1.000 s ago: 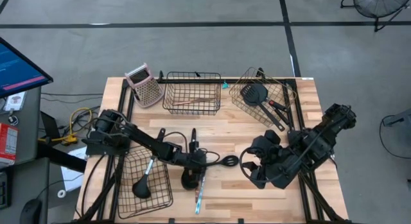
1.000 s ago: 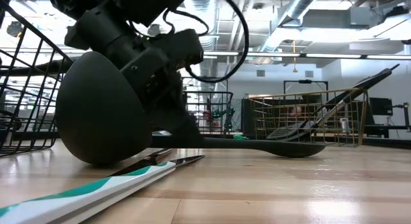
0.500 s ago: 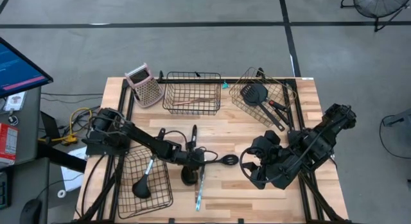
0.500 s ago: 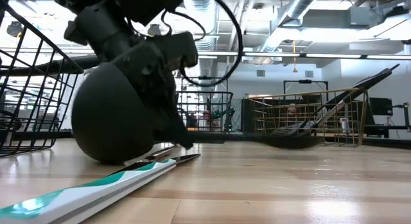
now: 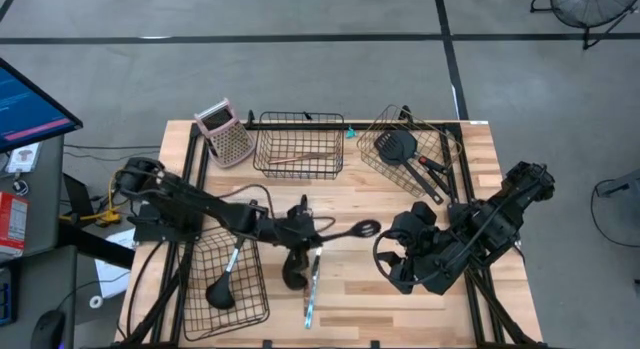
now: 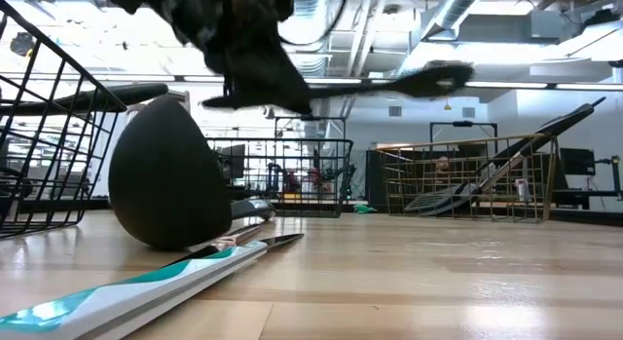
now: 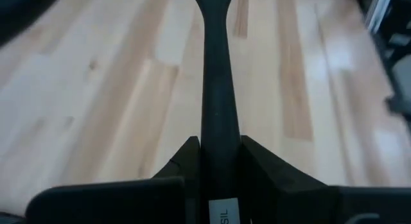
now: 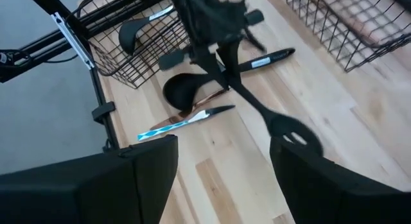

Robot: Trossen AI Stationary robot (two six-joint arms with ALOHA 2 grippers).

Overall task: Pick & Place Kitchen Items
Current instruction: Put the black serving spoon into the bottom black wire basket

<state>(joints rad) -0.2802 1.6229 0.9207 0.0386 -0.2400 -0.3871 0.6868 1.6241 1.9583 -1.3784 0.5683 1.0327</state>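
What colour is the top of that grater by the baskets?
Pink, on the grater; the high view shows it best.

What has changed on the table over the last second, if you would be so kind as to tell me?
The left hand closed on the handle of the black slotted spoon and lifted it off the wooden table; in the low view the spoon now hangs level in the air, when before it lay flat. The black ladle, the teal-handled utensil, the baskets and the waiting right hand, open, stayed put.

Bare table (image 5: 400, 189) between 2 far baskets and arms.
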